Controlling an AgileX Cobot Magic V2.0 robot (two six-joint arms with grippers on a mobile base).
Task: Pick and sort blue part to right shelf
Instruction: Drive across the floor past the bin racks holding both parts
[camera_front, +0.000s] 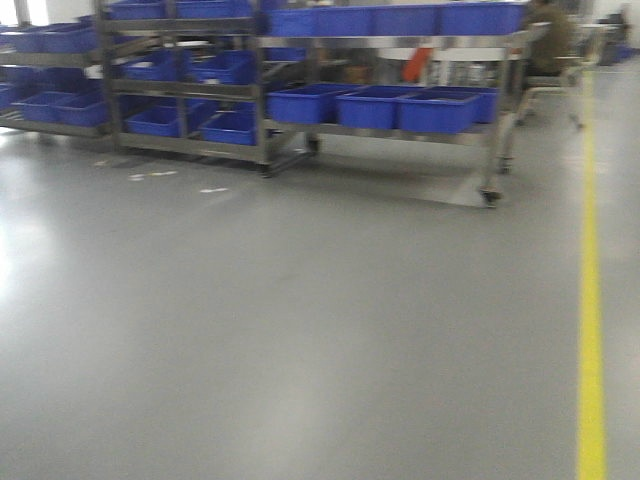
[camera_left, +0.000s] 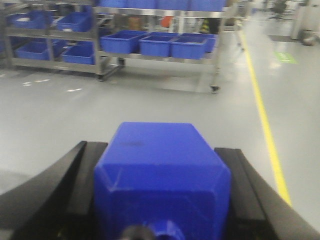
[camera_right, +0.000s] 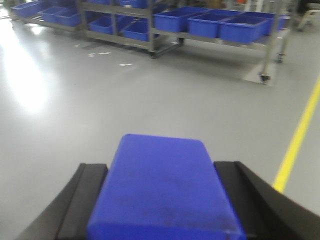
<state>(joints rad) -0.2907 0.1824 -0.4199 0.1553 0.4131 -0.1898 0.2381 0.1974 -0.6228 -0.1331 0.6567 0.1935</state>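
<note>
On our left side, the left gripper (camera_left: 160, 150) presses its black fingers against both flanks of the blue part (camera_left: 162, 185), whose low nub faces the camera. Our right gripper (camera_right: 160, 167) likewise pinches a blue block (camera_right: 162, 200). We cannot tell whether it is the same kind, because its lower end is out of view. Ahead and rightward, well apart across the grey floor (camera_front: 300, 320), stands the right shelf (camera_front: 380, 131) with its blue crates (camera_front: 438, 110), and a yellow line (camera_front: 591, 300) lies beyond. We judge this to be the carrying step. Next we must close on the shelf, then reach over its front rail before loosening our grip.
</note>
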